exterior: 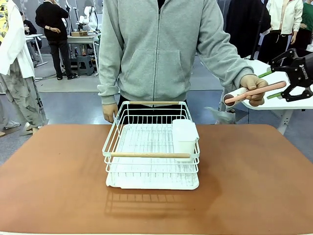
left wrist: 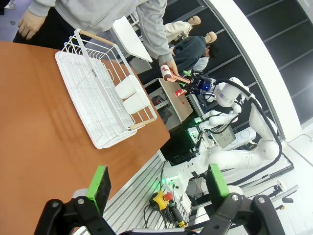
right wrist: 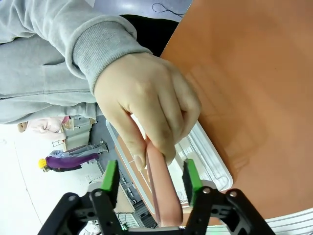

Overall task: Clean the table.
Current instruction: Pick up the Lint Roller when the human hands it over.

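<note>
1. Left wrist view: at the bottom edge, the left gripper (left wrist: 157, 183) has its fingers spread wide, with nothing between the green pads.
2. Beyond them, the reddish-brown bench (left wrist: 39, 147) fills the left of the frame. The white wire dish rack (left wrist: 105, 142) stands on it towards the upper left.
3. Front view: the bench takes up the lower half of the frame. The dish rack stands at its centre, nearer the far edge, and a white tub (exterior: 185, 134) sits inside the rack on its right side.
4. Behind the rack a person in a grey hooded top (exterior: 156, 49) stands at the far side. Their free hand (exterior: 110, 111) hangs by the rack's upper left corner.
5. At the right of the frame, the person's gripping hand (exterior: 255, 88) holds a lint roller (exterior: 261, 90) off the bench's far right corner. The white roll points left and the pink handle points right.
6. At the right edge, in front of a white-topped table (exterior: 298, 104), the right gripper (exterior: 270, 84) has its fingers on either side of the handle's free end.
7. Right wrist view: the fingers stand apart with the pink handle between them. The left pad is clear of the handle and the right pad is just beside it, though I cannot tell whether it touches. Higher up, the gripping hand clasps the handle, and the bench lies behind it at the upper right.
</note>
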Motion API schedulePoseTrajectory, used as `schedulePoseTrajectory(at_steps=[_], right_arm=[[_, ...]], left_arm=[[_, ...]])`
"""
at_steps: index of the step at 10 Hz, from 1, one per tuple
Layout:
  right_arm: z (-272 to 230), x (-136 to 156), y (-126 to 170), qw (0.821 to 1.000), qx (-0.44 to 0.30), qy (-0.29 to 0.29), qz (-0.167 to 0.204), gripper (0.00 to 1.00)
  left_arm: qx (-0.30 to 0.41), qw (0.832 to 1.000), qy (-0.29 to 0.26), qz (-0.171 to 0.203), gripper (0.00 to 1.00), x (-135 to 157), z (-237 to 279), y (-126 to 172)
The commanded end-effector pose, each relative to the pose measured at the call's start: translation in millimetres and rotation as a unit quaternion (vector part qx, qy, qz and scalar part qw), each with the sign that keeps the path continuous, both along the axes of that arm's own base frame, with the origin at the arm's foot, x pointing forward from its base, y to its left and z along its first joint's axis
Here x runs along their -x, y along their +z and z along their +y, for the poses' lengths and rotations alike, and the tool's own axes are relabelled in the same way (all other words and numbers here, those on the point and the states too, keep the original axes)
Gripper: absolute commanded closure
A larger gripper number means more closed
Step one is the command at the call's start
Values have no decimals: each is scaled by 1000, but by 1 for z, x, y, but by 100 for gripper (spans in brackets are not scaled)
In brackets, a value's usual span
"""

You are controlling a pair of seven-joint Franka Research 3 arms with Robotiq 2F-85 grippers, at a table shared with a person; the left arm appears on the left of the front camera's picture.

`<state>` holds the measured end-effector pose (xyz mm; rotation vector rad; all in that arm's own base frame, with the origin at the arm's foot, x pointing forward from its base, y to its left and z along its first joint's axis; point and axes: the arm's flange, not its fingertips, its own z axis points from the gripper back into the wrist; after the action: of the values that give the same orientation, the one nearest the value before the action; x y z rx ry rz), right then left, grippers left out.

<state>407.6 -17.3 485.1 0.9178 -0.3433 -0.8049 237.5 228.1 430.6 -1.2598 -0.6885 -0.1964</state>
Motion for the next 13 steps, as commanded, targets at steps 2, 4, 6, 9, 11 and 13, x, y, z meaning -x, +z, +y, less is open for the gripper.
schedulePoseTrajectory(at_steps=[2,4,6,9,11,13], right_arm=[[0,-9,-5,1000,-7,3,-18,63],[-1,-9,-6,1000,-7,6,-16,83],[-2,-8,-5,1000,-7,6,-17,100],[-2,-7,-4,1000,-6,7,-17,99],[-4,-5,-3,1000,0,1,-2,99],[-4,-5,-3,1000,0,1,-2,99]], left_arm=[[3,1000,-1,-3,0,3,1,1],[3,1000,-1,-3,0,3,1,1],[3,1000,-1,-3,0,3,1,1],[3,1000,-1,-3,0,3,1,1],[3,1000,-1,-3,0,3,1,1],[3,1000,-1,-3,0,3,1,1]])
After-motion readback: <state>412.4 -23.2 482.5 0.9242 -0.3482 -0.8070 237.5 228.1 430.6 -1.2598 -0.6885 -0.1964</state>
